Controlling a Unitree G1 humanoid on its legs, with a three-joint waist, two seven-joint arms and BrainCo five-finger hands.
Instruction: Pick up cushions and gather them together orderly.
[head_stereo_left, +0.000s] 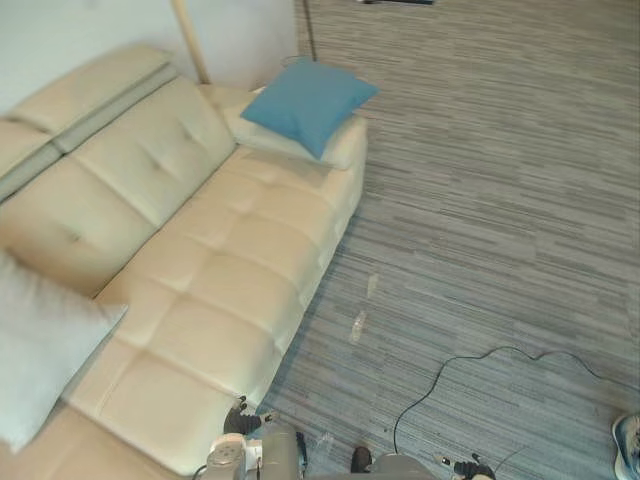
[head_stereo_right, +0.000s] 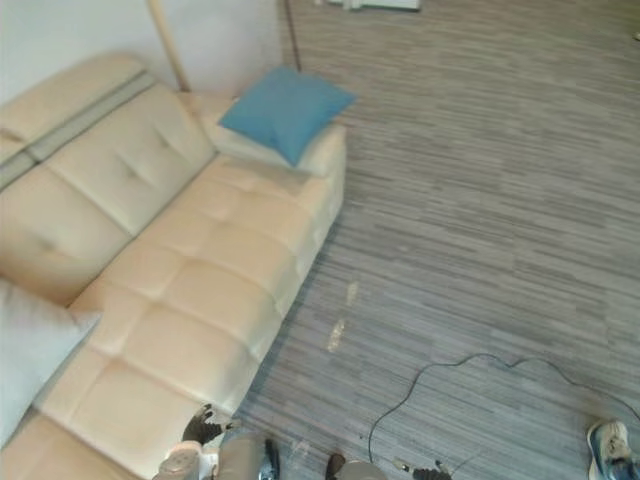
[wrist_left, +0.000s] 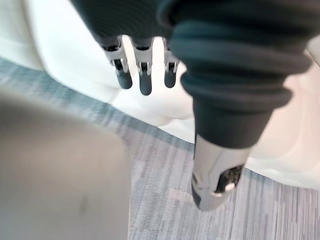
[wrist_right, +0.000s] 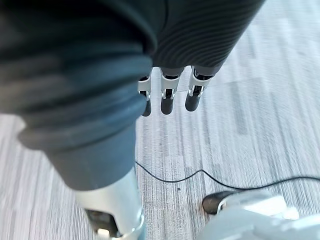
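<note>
A square blue cushion (head_stereo_left: 308, 103) lies on top of the cream armrest (head_stereo_left: 345, 152) at the far end of the cream tufted sofa (head_stereo_left: 230, 270). A pale grey cushion (head_stereo_left: 40, 350) rests at the near end, well apart from the blue one. The left robot hand (wrist_left: 144, 80) hangs by the sofa's front edge, fingers straight and empty, and the right robot hand (wrist_right: 167, 100) hangs equally slack and empty over the striped grey carpet (head_stereo_left: 480, 200).

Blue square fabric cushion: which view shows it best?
Left eye view: the blue square fabric cushion is whole, lying on the cream armrest at the cream leather sofa's far end. Right eye view matches. Wrist views face sofa front and grey striped carpet.
</note>
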